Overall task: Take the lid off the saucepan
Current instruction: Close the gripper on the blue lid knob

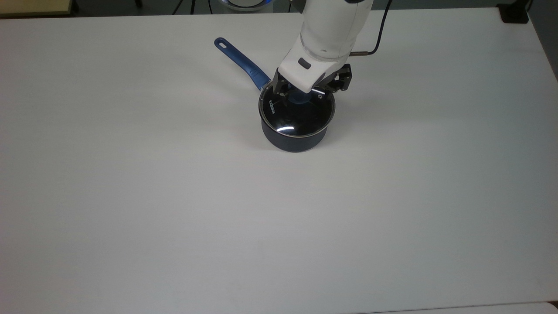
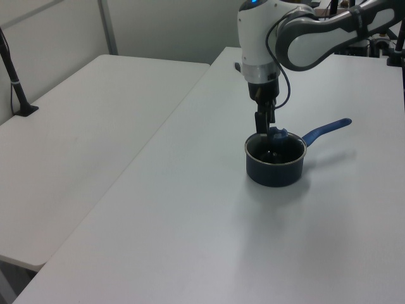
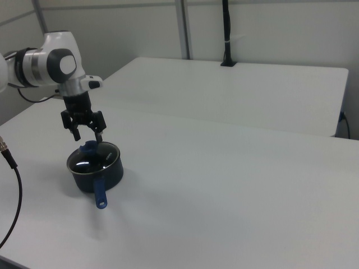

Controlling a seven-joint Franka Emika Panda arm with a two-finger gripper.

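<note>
You have the white table carrying the saucepan upper centre of the top view, glass lid seated on it. Your tool hangs spread wide astride the blue knob, not gripping.

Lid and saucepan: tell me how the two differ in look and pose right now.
The lid is a flat, see-through disc with a thin metal rim; the saucepan is a deep, opaque dark navy pot. The lid carries a short blue centre knob, while the saucepan has a long blue handle sticking out sideways. The lid rests on top; the saucepan stands on the white table. Both are round with blue fittings.
</note>
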